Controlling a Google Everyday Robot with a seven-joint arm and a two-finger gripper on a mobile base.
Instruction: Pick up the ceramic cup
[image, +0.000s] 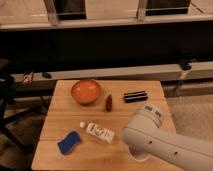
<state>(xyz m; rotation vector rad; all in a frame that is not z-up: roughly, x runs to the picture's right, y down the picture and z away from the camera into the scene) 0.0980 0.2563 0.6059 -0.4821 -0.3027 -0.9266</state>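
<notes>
cup (139, 156): a sliver of pale round rim shows at the table's near edge, right of centre, under the arm; the rest is hidden.
handling: judged stiff, glazed and slick, light enough for one gripper, and breakable if dropped or knocked off the near edge.
hold: no handle shows, so the likely grip is across the rim or around the wall from above; jaws want to be squared to it, as a round smooth wall may slip or spin.
gripper: not visible; presumably behind the arm's bulk, well above the table. It is closed; I cannot tell whether it is holding anything.
arm (155, 137): a large white link crossing the table's near right corner, covering most of the cup.
tube (97, 131): white, lying on its side left of the cup, near.
sponge (69, 142): blue, further left by the near edge.
red item (108, 102): small, mid-table.
bowl (86, 91): orange, far side, well apart.
black bar (135, 96): far right side.
table (60, 117): light wood.
</notes>
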